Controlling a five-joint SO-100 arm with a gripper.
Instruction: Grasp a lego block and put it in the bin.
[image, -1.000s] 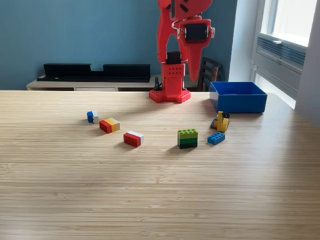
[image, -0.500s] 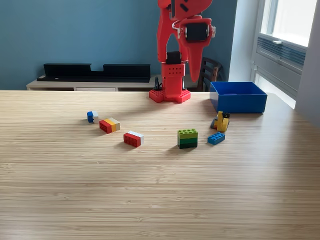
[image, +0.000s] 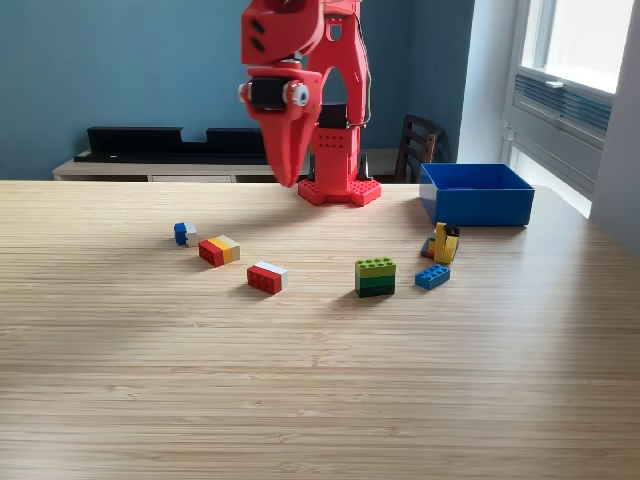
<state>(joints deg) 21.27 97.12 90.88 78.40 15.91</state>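
My red gripper (image: 287, 178) hangs shut above the table's back part, pointing down, with nothing in it. Below it and toward the exterior view's left lie a small blue and white block (image: 184, 234), a red, yellow and grey block (image: 218, 250) and a red and white block (image: 266, 277). A green stacked block (image: 375, 277) stands in the middle. A blue block (image: 432, 276) and a yellow cluster (image: 442, 243) lie just in front of the blue bin (image: 476, 194) at the right.
The arm's red base (image: 340, 188) is fixed at the table's back edge, left of the bin. A dark chair (image: 420, 145) and a low black shelf (image: 190, 142) stand behind the table. The window wall is at the right.
The arm has swung from above its base toward the exterior view's left, and the gripper tip has come a little lower. The blocks and the bin have not moved.
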